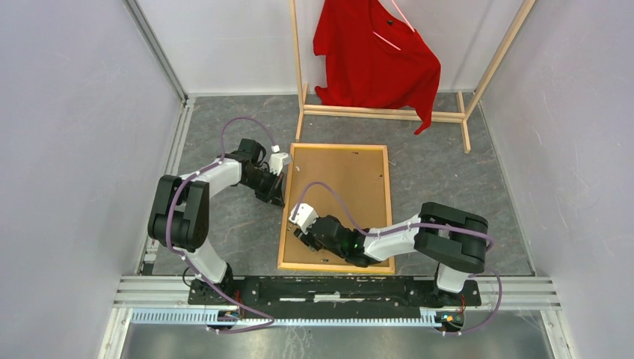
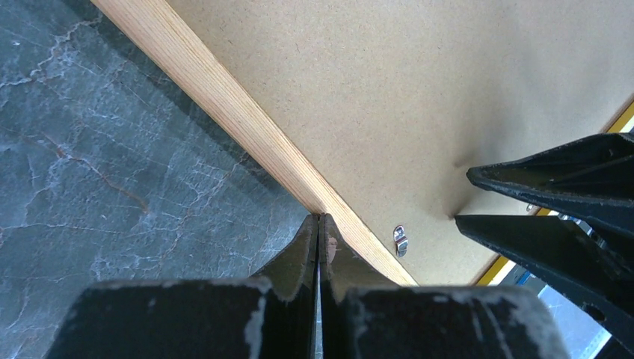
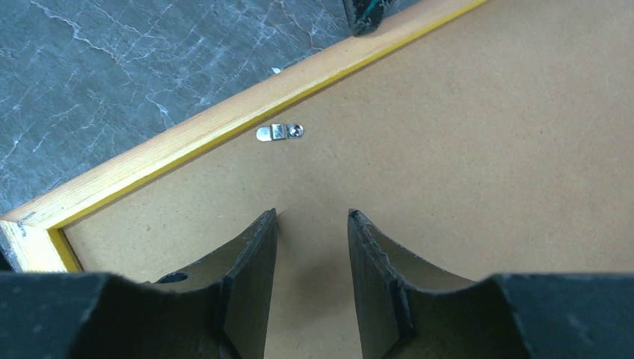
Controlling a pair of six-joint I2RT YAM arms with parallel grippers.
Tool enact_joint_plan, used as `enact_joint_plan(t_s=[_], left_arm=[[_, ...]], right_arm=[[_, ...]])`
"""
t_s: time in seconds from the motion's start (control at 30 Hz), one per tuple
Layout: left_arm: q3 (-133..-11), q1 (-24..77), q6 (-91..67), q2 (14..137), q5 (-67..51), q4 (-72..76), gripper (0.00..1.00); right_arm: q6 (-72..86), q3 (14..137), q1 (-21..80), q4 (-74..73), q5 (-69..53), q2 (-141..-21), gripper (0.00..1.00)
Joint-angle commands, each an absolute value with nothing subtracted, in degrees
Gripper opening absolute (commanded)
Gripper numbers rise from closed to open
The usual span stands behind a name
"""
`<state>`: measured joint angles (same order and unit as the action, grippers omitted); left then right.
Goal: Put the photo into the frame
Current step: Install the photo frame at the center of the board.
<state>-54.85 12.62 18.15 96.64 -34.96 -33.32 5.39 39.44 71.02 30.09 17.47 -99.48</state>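
The frame (image 1: 390, 217) lies face down, long axis near to far, backing board (image 1: 344, 187) inside; no photo shows. The right gripper (image 3: 312, 217), half open and empty, tips on the board's near-left corner, is nearest the metal clip (image 3: 279, 132) just ahead. The left gripper (image 2: 319, 218), closed on nothing, touches the frame's left edge. No writing.

the grey marbled worktop (image 1: 448, 172) carries the frame (image 1: 340, 146), lying back-up, with a wooden clothes rack (image 1: 381, 114) standing just behind it.
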Motion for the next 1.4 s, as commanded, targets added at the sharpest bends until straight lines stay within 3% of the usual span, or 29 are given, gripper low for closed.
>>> enact_joint_plan(t_s=[0.0, 0.47, 0.57, 0.7, 0.77, 1.37], left_arm=[[-54.01, 12.92, 21.84, 96.58, -32.11, -33.72, 0.05], [-54.05, 12.92, 22.11, 96.14, -32.14, -34.28, 0.05], [-54.15, 12.92, 22.14, 96.33, -32.14, -34.28, 0.05], [-54.29, 12.92, 22.06, 96.42, -32.17, -34.29, 0.04], [-54.36, 12.92, 22.01, 96.42, -32.1, -34.28, 0.04], [-54.58, 13.27, 21.97, 96.92, -31.95, -34.28, 0.05]], right_arm=[[1.64, 41.94, 71.92, 34.79, 19.65, -100.74, 0.46], [0.47, 46.71, 72.42, 35.24, 19.29, -105.86, 0.45], [0.49, 46.78, 72.4, 35.32, 19.34, -106.08, 0.36], [0.51, 45.98, 72.49, 35.68, 19.43, -105.69, 0.08], [0.71, 45.79, 72.62, 35.74, 19.51, -105.6, 0.03], [3.16, 44.12, 73.5, 37.44, 17.23, -105.34, 0.0]])
